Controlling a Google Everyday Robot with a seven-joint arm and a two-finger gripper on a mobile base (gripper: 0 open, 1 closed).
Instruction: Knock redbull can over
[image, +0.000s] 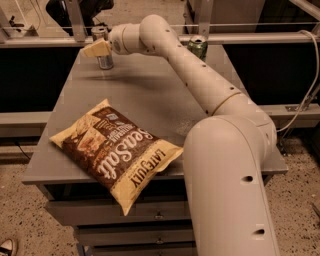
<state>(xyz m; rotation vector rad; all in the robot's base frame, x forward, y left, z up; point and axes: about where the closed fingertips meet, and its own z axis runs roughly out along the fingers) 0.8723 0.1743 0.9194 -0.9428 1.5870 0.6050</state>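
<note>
The redbull can (104, 59), slim and silver-grey with a shiny top, stands upright at the far left of the grey table (150, 95). My gripper (95, 49) is at the can's upper half, its tan fingers lying across the front of it and hiding the middle. The white arm reaches over the table from the lower right.
A wider green can (197, 47) stands at the far edge, right of the arm. A large brown and yellow chip bag (115, 150) lies at the near left, overhanging the front edge. A metal rail (250, 37) runs behind the table. Drawers sit below the tabletop.
</note>
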